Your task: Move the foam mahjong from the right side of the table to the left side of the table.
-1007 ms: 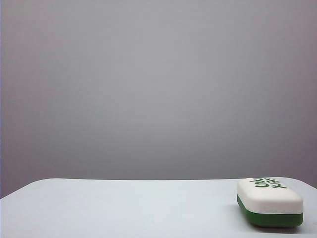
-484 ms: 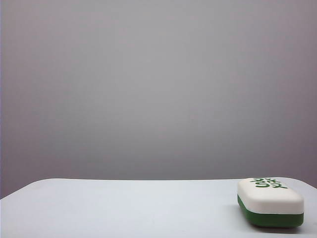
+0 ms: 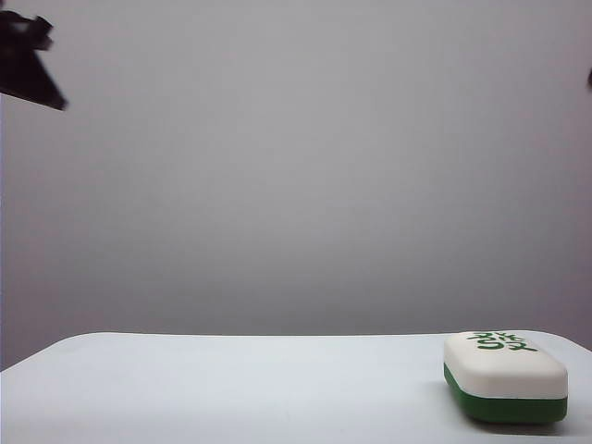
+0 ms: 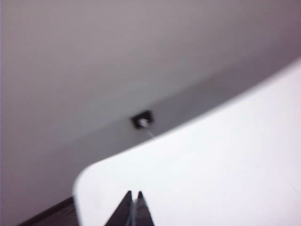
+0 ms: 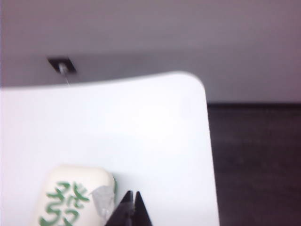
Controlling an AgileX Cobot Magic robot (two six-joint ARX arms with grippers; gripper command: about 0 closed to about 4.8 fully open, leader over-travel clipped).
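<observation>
foam mahjong [image 3: 505,375] at table's [image 3: 231,388] four o'clock looks soft, light, bulky; squeeze its long sides. left gripper [image 4: 133,207] and right gripper [image 5: 131,206] both shut, empty, above.

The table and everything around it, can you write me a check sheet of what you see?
Surface: white table with rounded corners, bare apart from one block.
Job's things: mahjong lying flat at the table's right end, white top, green base, green characters facing up; nothing touches it.
Clutter: nothing seen.
Grippers: left gripper shut, held in the air above the table's left part, holding nothing; right gripper shut, in the air near the mahjong, holding nothing. In the exterior view only dark bits of the arms show at the upper edges.
Cables: a thin wire hangs from a small dark box on the wall.
Surroundings: plain grey wall, dark floor beside the table.
</observation>
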